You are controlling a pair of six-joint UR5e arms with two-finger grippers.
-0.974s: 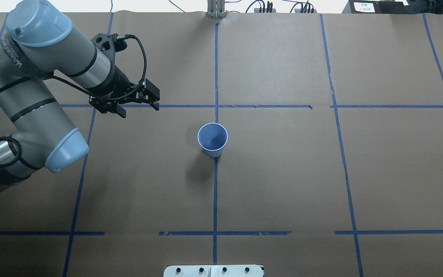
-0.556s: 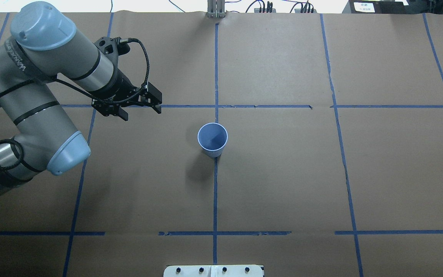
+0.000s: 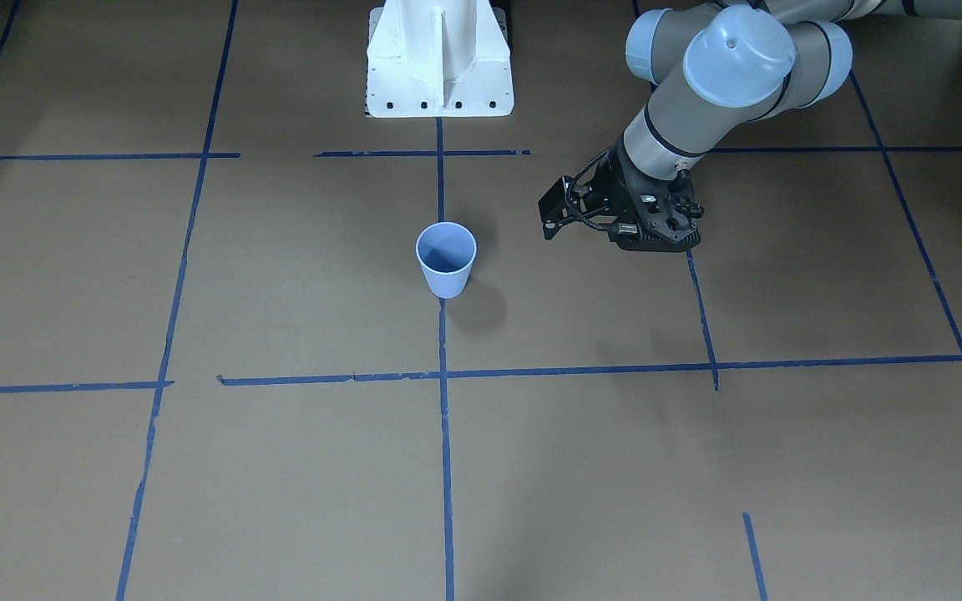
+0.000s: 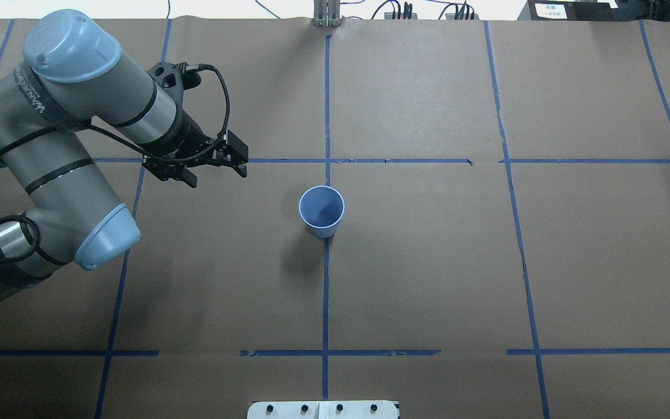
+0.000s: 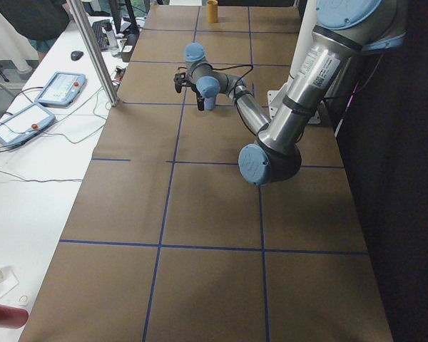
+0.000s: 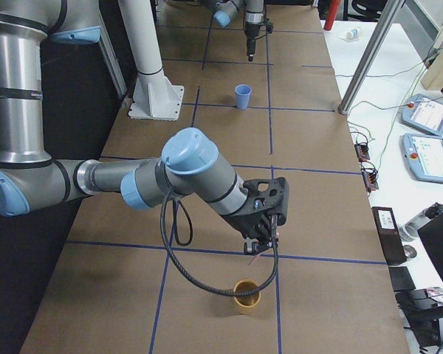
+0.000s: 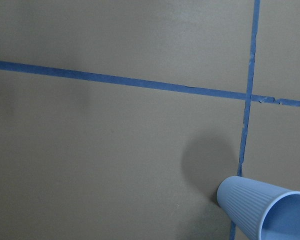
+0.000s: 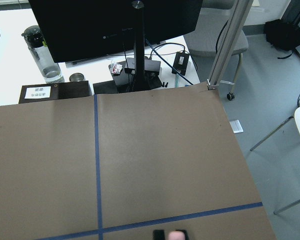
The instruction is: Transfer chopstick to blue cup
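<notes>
The blue cup (image 4: 321, 209) stands upright at the table's middle on a blue tape line; it also shows in the front view (image 3: 446, 260) and at the lower right of the left wrist view (image 7: 262, 210). My left gripper (image 4: 216, 173) hovers open and empty to the cup's left, apart from it. My right gripper (image 6: 258, 247) is far off at the table's right end. In the right wrist view its fingertips (image 8: 160, 234) show at the bottom edge, shut on the chopstick (image 8: 177, 235), of which only a pale pink end shows.
A mustard-yellow cup (image 6: 245, 295) stands just below the right gripper. The white robot base (image 3: 439, 58) is on the near side of the blue cup. A side table with control pendants (image 6: 428, 136) and a metal post (image 6: 376, 51) runs along the table's far edge.
My left arm has shifted a little to the right and down in the overhead view, carrying its open gripper slightly closer to the blue cup. The cup has not moved.
</notes>
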